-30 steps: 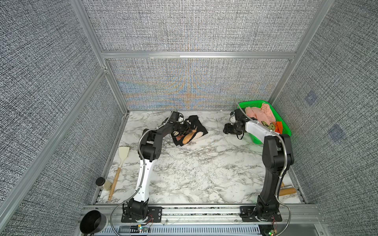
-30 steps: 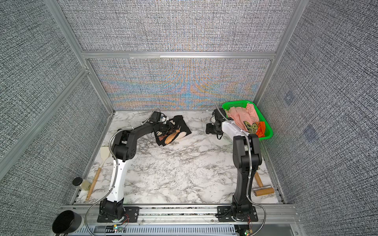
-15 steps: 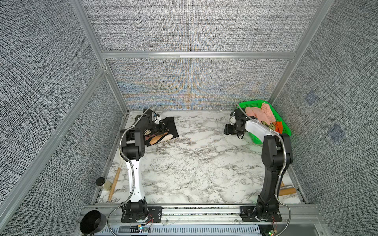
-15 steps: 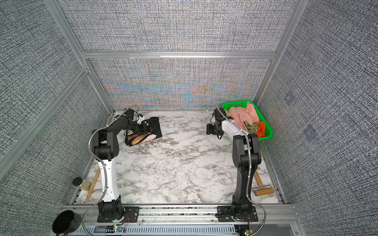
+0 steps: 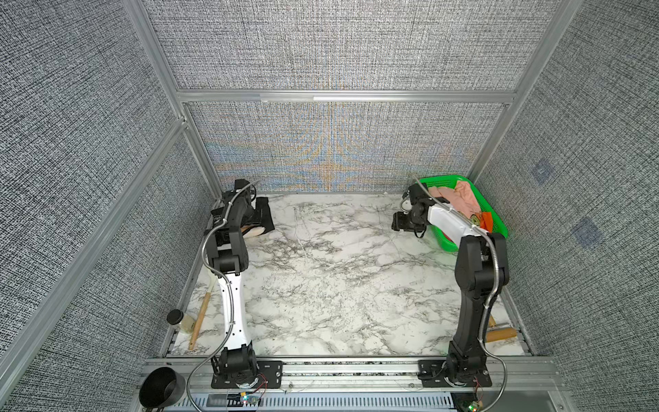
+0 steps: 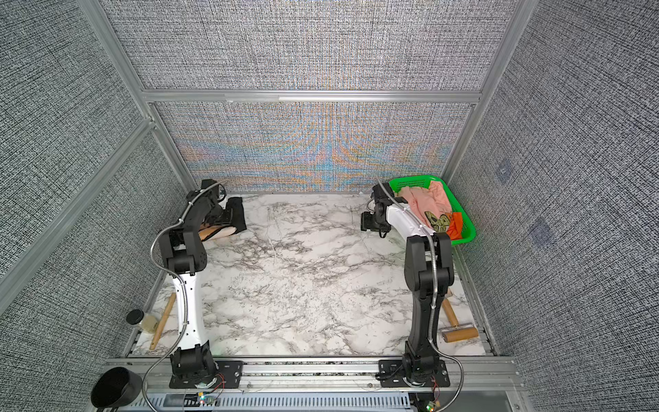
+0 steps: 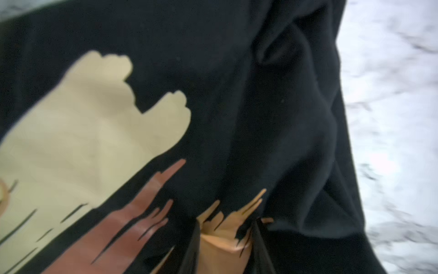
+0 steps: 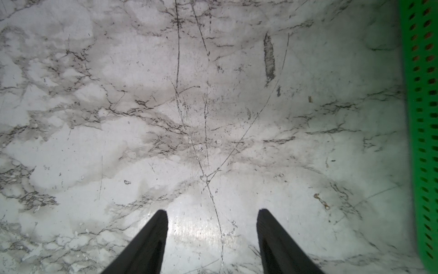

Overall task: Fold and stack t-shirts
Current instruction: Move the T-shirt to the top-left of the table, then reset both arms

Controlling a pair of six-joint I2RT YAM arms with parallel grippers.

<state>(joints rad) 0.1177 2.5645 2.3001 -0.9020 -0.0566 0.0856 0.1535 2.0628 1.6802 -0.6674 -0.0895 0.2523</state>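
Note:
The black t-shirt [image 5: 266, 215] [image 6: 238, 213], with its cream, tan and brown print, lies bunched in the table's far left corner, partly hidden under my left arm. In the left wrist view my left gripper [image 7: 226, 237] is shut on a tan-printed fold of this black t-shirt [image 7: 272, 118]. A peach-pink t-shirt [image 5: 463, 199] [image 6: 428, 203] and an orange one [image 5: 486, 221] [image 6: 457, 223] lie in the green basket [image 5: 497, 223] [image 6: 468, 223]. My right gripper [image 8: 211, 211] [image 5: 397, 225] [image 6: 365, 223] is open just above bare marble, left of the basket, with nothing between its fingers.
A wooden spatula [image 5: 201, 314] and a small jar [image 5: 176, 317] lie by the table's left edge. Near the front right is a rolling pin [image 5: 501, 335]. A black bowl [image 5: 160, 387] sits off the front left corner. Enclosure walls stand close behind the left gripper.
My left arm has swung left, dragging the black t-shirt from the back middle of the table into the far left corner. The right arm has not moved.

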